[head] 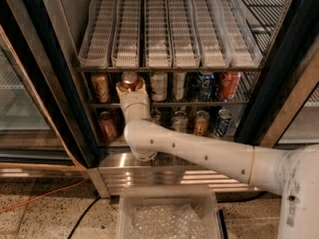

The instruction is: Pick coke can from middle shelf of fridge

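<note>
The fridge (pixel 279 68) stands open in front of me. My white arm reaches in from the lower right to the middle shelf (pixel 204 103), a dark wire rack. My gripper (pixel 131 87) is at the left part of that shelf. Its fingers (pixel 120 87) sit close on both sides of the coke can (pixel 130 79), a red can with a silver top. The can is held slightly higher than the other cans in the row.
On the middle shelf are an orange-tan can (pixel 101 87), two pale cans (pixel 158 85), a blue can (pixel 204 85) and a red can with white markings (pixel 229 84). Several cans (pixel 201 122) stand below. White plastic lanes (pixel 164 29) hang above. A clear bin (pixel 168 215) sits before the steel base (pixel 164 176).
</note>
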`<state>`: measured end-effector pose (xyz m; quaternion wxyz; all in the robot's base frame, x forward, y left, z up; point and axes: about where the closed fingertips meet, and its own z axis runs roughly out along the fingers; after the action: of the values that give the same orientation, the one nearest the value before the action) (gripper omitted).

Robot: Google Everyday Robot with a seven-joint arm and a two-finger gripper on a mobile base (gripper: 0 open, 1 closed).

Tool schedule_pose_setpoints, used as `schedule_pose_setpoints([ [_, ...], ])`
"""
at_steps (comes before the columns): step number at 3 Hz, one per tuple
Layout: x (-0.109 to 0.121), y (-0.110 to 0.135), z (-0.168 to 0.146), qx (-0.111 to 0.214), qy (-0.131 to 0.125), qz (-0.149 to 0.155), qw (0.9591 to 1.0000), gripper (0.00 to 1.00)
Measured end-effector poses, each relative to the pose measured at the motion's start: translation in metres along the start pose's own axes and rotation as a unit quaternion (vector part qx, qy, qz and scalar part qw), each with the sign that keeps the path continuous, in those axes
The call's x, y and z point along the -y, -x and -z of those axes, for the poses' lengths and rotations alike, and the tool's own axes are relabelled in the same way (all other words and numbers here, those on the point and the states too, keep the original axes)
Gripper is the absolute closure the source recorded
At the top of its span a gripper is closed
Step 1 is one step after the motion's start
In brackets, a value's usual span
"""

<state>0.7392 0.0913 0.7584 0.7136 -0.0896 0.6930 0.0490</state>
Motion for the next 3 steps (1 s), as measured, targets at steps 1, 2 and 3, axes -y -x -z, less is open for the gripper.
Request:
schedule_pose_setpoints([
  [1, 0.0, 0.009, 0.009, 0.008, 0.006, -0.005, 0.9999, 1.0],
  [2, -0.003, 0.016, 0.016, 0.015, 0.013, -0.009, 0.9998, 1.0],
  [3, -0.005, 0.021, 0.027, 0.016, 0.027, -0.012, 0.9994, 1.0],
])
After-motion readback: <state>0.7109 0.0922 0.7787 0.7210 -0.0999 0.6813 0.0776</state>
